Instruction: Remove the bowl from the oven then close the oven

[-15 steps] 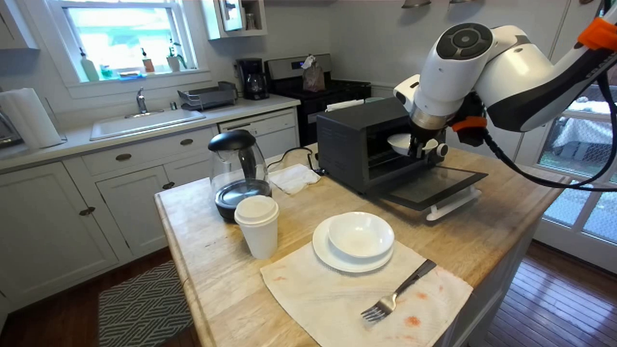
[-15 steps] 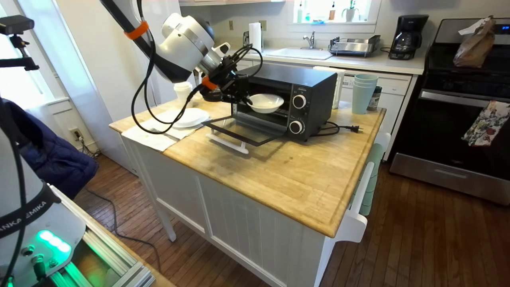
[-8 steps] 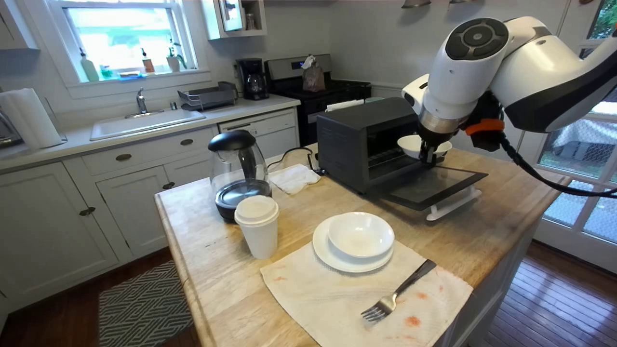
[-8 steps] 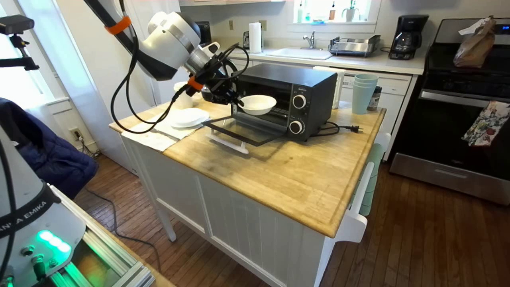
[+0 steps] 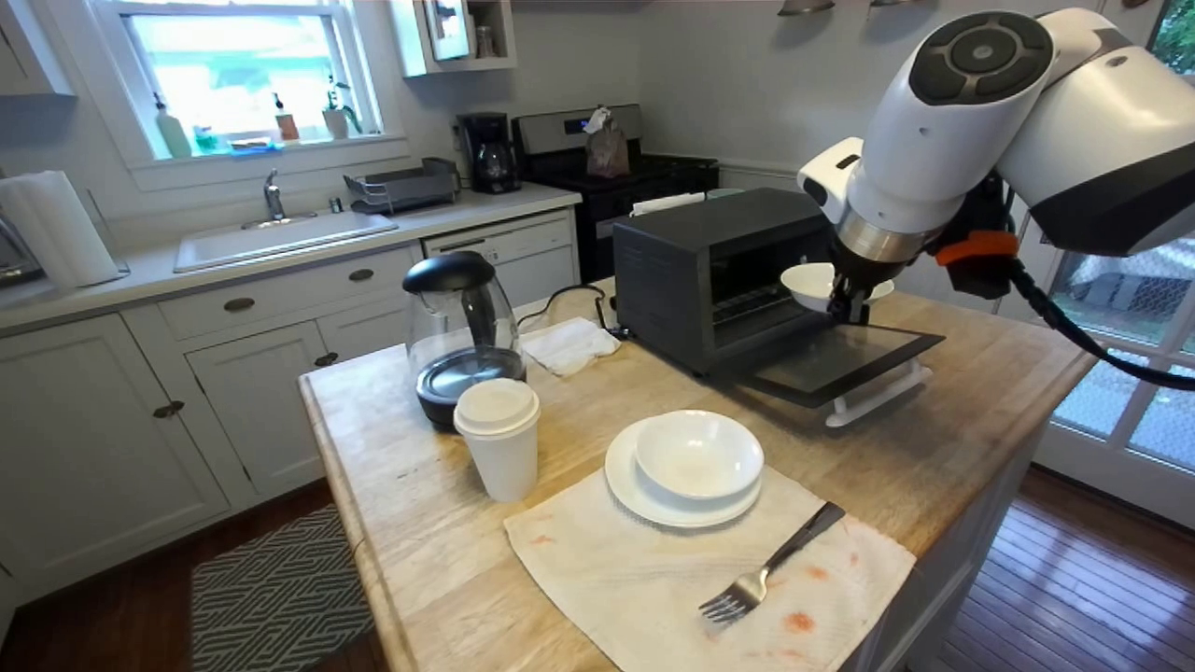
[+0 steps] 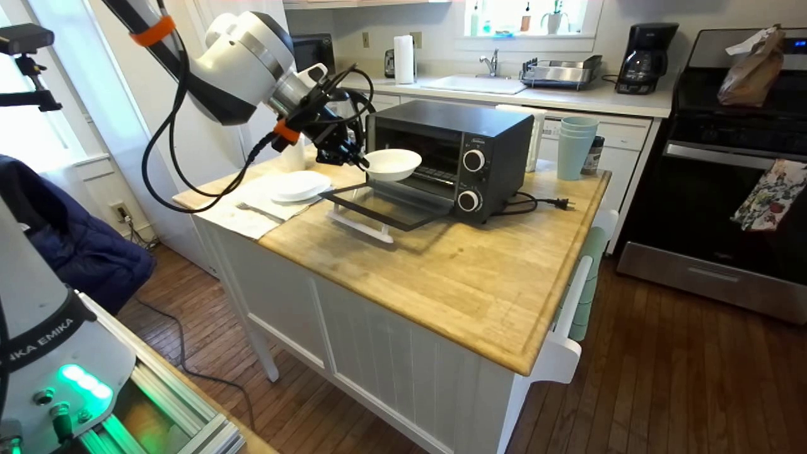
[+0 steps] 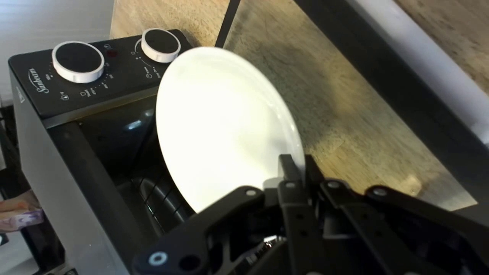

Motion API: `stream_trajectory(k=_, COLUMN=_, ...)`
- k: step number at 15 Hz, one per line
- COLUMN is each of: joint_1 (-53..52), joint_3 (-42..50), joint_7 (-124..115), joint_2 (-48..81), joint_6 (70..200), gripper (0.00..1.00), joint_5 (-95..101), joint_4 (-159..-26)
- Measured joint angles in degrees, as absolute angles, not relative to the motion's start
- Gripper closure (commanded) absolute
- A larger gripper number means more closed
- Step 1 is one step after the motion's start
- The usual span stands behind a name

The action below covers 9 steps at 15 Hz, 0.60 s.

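Note:
The small white bowl (image 5: pixel 807 283) hangs over the open door (image 5: pixel 845 359), just outside the mouth of the black oven (image 5: pixel 665 289). The bowl also shows in an exterior view (image 6: pixel 393 165) and fills the middle of the wrist view (image 7: pixel 217 126). My gripper (image 7: pixel 301 168) is shut on the bowl's rim, one finger inside and one outside. The gripper (image 6: pixel 363 162) holds the bowl roughly level above the door glass. The oven door lies folded down, with its white handle (image 5: pixel 879 394) at the outer edge. The oven's knobs (image 6: pixel 473 161) are right of the opening.
A second white bowl (image 5: pixel 700 453) rests on a plate (image 5: pixel 635 493) on a paper towel, with a fork (image 5: pixel 773 567) beside it. A white cup (image 5: pixel 502 448) and a kettle (image 5: pixel 439 336) stand nearby. Stacked light-blue cups (image 6: pixel 576 151) stand behind the oven.
My gripper has drawn the bowl out of the oven mouth, away from the oven, to over the open door. The grip on the rim is kept. The oven door has not moved.

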<state>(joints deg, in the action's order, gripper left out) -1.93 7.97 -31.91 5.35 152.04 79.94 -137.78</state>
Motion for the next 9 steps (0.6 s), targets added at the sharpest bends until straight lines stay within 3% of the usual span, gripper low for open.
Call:
stream_trajectory(k=2, joint_1=-1.93, joint_3=7.96, joint_7=-31.91, joint_2=5.21, joint_6=152.04, gripper=0.93, joint_5=79.97, joint_4=-137.86)
stream_trajectory(k=3, joint_1=-1.93, joint_3=7.96, joint_7=-31.91, joint_2=5.22, joint_6=152.04, gripper=0.98, joint_5=79.97, joint_4=-137.86)
stream_trajectory(k=9, joint_1=-2.15, joint_3=7.19, joint_7=-31.28, joint_2=5.21, joint_6=153.01, gripper=0.98, joint_5=79.93, joint_4=-138.38)
